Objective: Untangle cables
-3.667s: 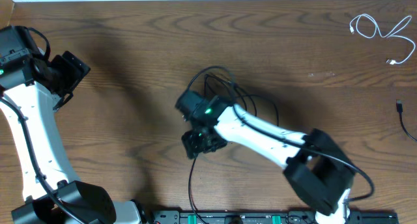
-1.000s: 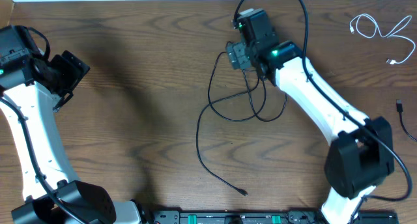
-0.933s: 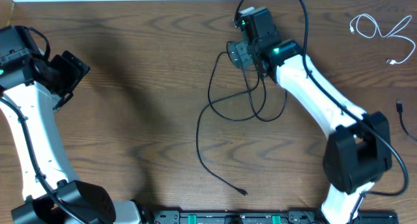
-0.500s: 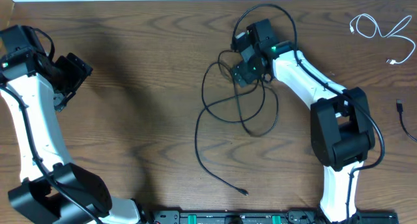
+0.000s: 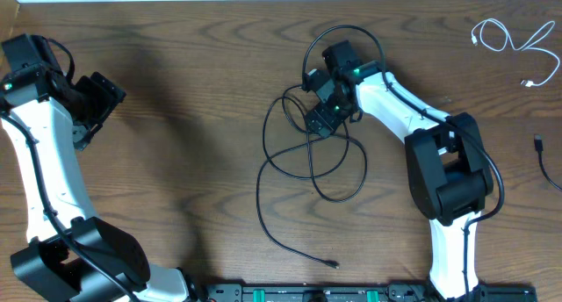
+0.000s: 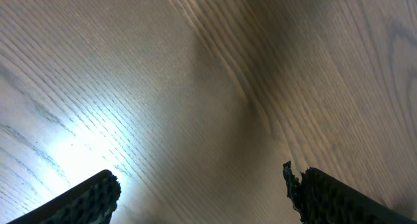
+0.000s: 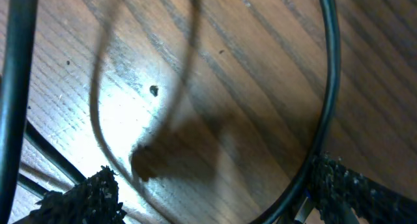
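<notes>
Right now the black cable (image 5: 258,197) lies in a loose tangle of overlapping loops near the middle of the wooden worktop (image 5: 167,175), with 1 free tail curving toward the near edge and ending in a small plug (image 5: 333,263). Right hand (image 5: 319,119) sits at the top of that tangle with its jaws spread wide and nothing clamped between them. In the right wrist view both textured fingertips (image 7: 88,196) show at the bottom corners, far apart. A dark strand (image 7: 330,87) arcs down beside the right-side fingertip, and another dark strand runs along the left edge. Can't tell if either strand touches a finger. Thinner blurred strands and their shadows cross the lit wood between the jaws. White cable (image 5: 509,47) is well apart from all this, coiled in a few small loops at the far right corner of the worktop, clear of the black one. Left hand (image 5: 98,98) is at the far left, well away from both cables, also released. Left wrist view shows only bare wood grain between its 2 fingertips (image 6: 91,199).
</notes>
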`<state>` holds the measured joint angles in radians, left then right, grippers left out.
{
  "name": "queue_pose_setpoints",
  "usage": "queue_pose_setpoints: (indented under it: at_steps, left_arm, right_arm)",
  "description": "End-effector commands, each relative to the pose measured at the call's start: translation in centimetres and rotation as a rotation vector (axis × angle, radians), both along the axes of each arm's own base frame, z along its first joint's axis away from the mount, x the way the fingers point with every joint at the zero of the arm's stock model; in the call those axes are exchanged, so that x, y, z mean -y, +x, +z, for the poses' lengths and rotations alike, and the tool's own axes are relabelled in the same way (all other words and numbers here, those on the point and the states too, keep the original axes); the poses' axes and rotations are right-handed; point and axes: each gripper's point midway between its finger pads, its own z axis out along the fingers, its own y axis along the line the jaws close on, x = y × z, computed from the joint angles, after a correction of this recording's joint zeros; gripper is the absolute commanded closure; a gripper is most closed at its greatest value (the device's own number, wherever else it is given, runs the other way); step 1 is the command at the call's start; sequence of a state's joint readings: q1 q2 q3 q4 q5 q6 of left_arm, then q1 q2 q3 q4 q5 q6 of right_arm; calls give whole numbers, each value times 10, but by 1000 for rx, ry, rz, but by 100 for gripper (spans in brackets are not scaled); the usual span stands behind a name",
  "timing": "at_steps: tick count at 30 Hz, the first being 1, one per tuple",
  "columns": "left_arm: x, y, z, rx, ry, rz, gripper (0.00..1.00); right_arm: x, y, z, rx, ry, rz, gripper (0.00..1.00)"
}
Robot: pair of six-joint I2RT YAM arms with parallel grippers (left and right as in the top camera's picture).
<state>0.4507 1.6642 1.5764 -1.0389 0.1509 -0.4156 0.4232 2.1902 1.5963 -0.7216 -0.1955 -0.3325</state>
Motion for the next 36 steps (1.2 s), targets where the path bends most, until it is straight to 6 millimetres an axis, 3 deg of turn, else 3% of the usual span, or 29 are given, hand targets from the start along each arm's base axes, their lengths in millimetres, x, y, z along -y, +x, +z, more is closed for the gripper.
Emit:
queue_pose_setpoints:
  at_steps: [1, 8, 14, 15, 16, 23, 26, 32, 36]
  left_arm:
    - [-1, 0, -3, -7, -2, 4, 11]
    - [-1, 0, -3, -7, -2, 4, 11]
    - [-1, 0, -3, -6, -2, 4, 11]
    - [-1, 0, -3, -7, -2, 5, 11]
    - [-1, 0, -3, -7, -2, 4, 11]
    - [-1, 0, -3, -7, -2, 5, 11]
    - [-1, 0, -3, -8, -3, 5, 11]
    - [-1, 0, -3, -7, -3, 4, 11]
    - [-1, 0, -3, -8, -3, 5, 11]
  right_arm:
    - [7, -3, -10, -14, -80, -58, 6]
    - [5, -21, -13, -93, -101, -162, 10]
    - [8, -24, -8, -142, -95, -305, 13]
    - [8, -23, -4, -146, -92, -323, 2]
    - [9, -20, 2, -147, -88, -344, 1]
    - [-6, -5, 65, -104, -12, -359, 1]
    - [-17, -3, 80, -73, 11, -339, 1]
    - [-20, -7, 77, -70, -26, -458, 1]
    - [-34, -9, 69, -34, -31, -444, 1]
